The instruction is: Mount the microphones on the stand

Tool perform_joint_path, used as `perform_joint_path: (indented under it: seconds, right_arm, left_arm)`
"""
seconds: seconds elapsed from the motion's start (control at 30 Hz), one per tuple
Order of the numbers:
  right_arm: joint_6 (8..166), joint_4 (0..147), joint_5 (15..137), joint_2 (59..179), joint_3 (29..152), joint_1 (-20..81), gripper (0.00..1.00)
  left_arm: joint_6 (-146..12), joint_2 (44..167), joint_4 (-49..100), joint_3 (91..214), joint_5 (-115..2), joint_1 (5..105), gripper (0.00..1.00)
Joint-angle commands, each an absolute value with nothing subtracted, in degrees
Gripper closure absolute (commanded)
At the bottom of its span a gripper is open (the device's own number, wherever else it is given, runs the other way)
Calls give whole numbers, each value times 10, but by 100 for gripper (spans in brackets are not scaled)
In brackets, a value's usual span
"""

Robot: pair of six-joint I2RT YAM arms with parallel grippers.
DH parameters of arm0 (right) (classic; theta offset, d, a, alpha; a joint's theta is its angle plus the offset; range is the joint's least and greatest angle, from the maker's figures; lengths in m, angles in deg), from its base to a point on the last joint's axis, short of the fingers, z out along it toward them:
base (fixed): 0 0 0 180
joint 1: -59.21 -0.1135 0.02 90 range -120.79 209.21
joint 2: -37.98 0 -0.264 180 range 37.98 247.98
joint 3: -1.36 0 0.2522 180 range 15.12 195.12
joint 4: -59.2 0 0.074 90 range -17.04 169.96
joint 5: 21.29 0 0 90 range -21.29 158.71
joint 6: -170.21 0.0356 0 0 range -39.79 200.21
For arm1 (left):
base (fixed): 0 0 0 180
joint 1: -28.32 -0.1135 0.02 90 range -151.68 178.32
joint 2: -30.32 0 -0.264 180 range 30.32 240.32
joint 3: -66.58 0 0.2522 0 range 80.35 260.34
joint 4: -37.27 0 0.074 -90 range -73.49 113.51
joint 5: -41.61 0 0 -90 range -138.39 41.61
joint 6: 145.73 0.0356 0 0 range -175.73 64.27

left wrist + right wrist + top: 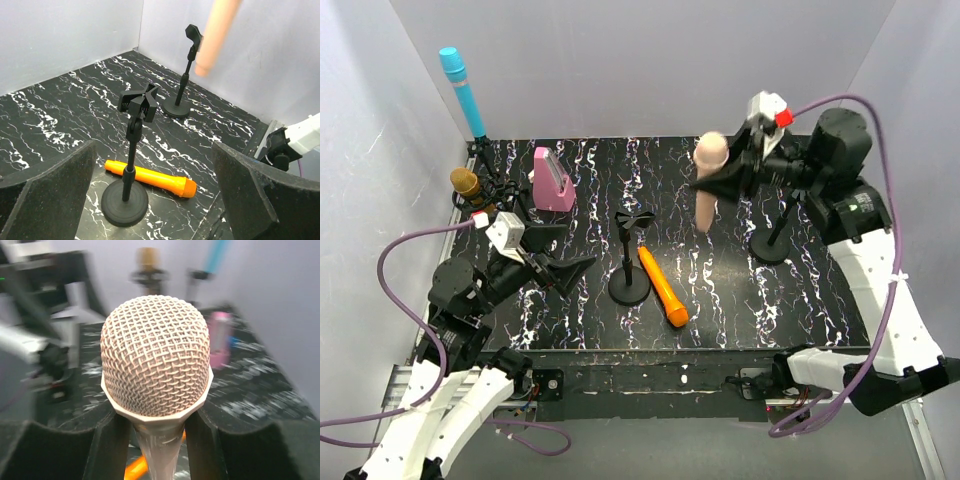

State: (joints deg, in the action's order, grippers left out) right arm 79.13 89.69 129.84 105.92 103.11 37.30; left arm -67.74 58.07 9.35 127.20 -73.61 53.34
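My right gripper is shut on the peach-pink microphone, holding it upright in the air, head up; its mesh head fills the right wrist view. The orange microphone lies on the table beside the middle stand, whose clip is empty; both show in the left wrist view, the orange microphone behind the stand. My left gripper is open and empty, left of that stand. The cyan-blue microphone and the gold microphone sit on stands at the far left. A right stand stands under my right arm.
A squat pink wedge block sits at the back left of the black marbled table. White walls enclose the back and sides. Purple cables loop off both arms.
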Motion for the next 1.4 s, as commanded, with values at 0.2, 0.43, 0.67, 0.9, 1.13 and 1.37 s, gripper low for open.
perform_joint_path:
  seconds: [0.2,0.43,0.67,0.9,1.13,1.37]
  right_arm:
    - [871,1073,1274,1093,1141,462,99]
    - [854,963,832,994,1028,461,99]
    - [888,855,756,934,938,453,99]
    - [951,757,851,906,867,437,99]
    - [976,577,869,893,756,386,99]
    - [889,561,787,919,739,312,99]
  left_arm:
    - [-766,590,121,1268,-740,533,2]
    - [-776,585,108,1287,-724,533,2]
    - [-716,625,69,1333,-733,533,2]
    - [-518,692,28,1383,-827,533,2]
    - [-435,764,28,1409,-881,533,2]
    - [-436,801,93,1398,-901,533,2]
